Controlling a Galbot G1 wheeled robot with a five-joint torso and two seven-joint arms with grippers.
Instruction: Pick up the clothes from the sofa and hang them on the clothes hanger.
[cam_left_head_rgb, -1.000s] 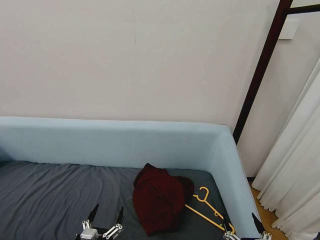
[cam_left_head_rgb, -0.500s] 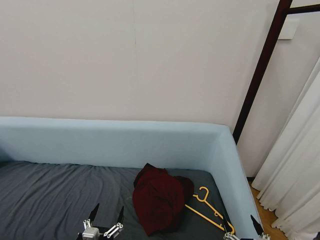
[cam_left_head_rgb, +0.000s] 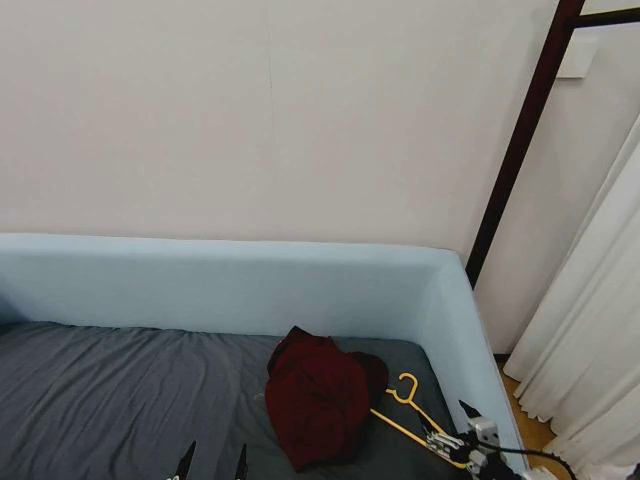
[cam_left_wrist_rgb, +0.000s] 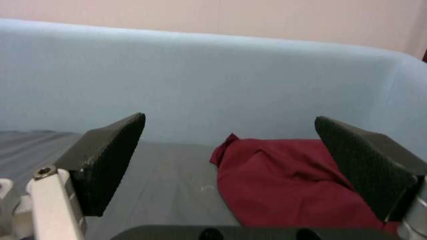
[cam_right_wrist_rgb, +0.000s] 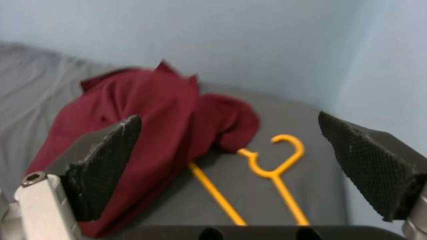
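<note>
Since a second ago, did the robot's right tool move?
Yes. In the head view the right tool has come down and shifted left, away from the sofa arm and toward the yellow hanger. Its fingers are open.

Head cam looks fwd & down at sofa (cam_left_head_rgb: 120, 410) corner from further back. L & R wrist cams sit low, close, facing backrest (cam_left_wrist_rgb: 200, 90). All 3 share red garment (cam_left_head_rgb: 318, 400).

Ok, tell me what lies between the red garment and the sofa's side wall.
A yellow hanger, flat on the grey cushion, seen in the head view.
</note>
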